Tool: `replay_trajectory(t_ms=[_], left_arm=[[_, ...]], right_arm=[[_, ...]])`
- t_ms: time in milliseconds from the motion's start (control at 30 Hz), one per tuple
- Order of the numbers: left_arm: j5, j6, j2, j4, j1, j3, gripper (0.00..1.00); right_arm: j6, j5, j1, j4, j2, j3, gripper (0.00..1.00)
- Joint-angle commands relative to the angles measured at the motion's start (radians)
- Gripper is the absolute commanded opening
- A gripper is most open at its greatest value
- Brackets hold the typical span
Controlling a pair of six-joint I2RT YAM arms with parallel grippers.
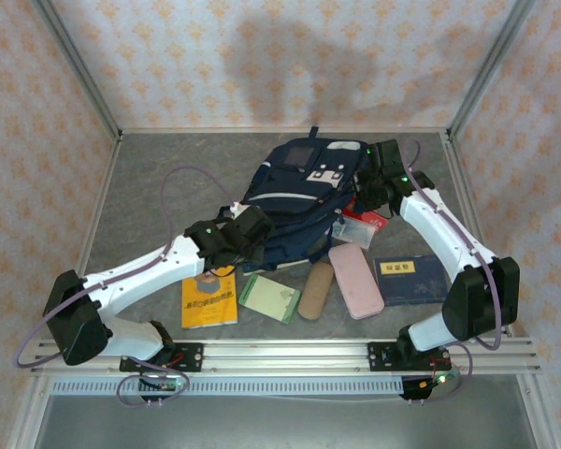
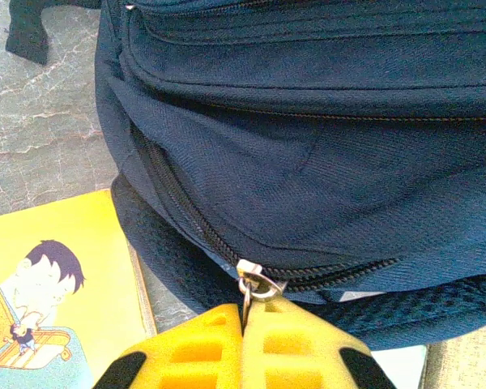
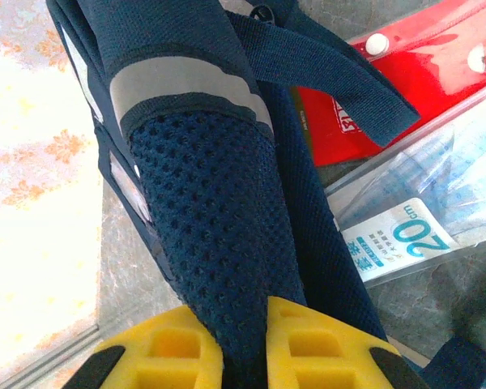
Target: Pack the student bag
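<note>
While my right pincer (image 3: 245, 328) clamps the mesh strap (image 3: 211, 219) to steady the student bag (image 1: 304, 192), upper centre on the bench (image 1: 150, 192), my left pincer (image 2: 243, 322) is closed on the zipper pull (image 2: 251, 285), I think to open it.

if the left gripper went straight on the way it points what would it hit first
Likely the bag: the left gripper is shut on its zip pull, the bag's side right ahead.
</note>
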Motion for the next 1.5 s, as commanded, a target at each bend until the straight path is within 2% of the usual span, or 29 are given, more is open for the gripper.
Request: replay_trajectory(t_ms=[0,100,200,300,433,667,733,867,1033,1133,1333,1467], left_arm=[[0.005,0.03,0.006,-0.043,0.015,0.001,0.0],[0.046,0.042,0.013,-0.029,0.014,0.055,0.0],[0.078,0.056,0.025,-0.033,0.011,0.118,0.0],[0.091,0.067,0.038,-0.04,-0.002,0.169,0.0],[0.08,0.082,0.081,-0.079,-0.041,0.253,0.0],[0.091,0.073,0.158,-0.116,-0.095,0.387,0.0],[0.094,0.075,0.184,-0.133,-0.106,0.426,0.0],[0.1,0.076,0.225,-0.152,-0.129,0.491,0.0],[0.106,0.079,0.275,-0.174,-0.156,0.559,0.0],[0.107,0.083,0.295,-0.182,-0.171,0.59,0.0],[0.114,0.097,0.315,-0.189,-0.198,0.623,0.0],[0.117,0.101,0.321,-0.206,-0.207,0.63,0.0]], right_arm=[[-0.152,0.07,-0.031,-0.01,0.028,0.062,0.17],[-0.27,0.092,-0.031,-0.244,0.114,0.211,0.36],[-0.315,0.123,-0.031,-0.442,0.168,0.325,0.43],[-0.335,0.147,-0.026,-0.538,0.151,0.357,0.48],[-0.305,-0.006,-0.008,-0.489,0.054,0.283,0.48],[-0.168,-0.231,0.081,-0.462,-0.061,0.158,0.45],[-0.122,-0.263,0.093,-0.449,-0.094,0.121,0.49],[-0.036,-0.34,0.097,-0.417,-0.174,0.011,0.63],[0.003,-0.376,0.098,-0.393,-0.243,-0.092,0.66],[0.043,-0.397,0.097,-0.297,-0.259,-0.173,0.66],[0.012,-0.268,0.064,-0.172,-0.249,-0.205,0.6],[-0.006,-0.235,0.035,-0.142,-0.248,-0.189,0.57]])
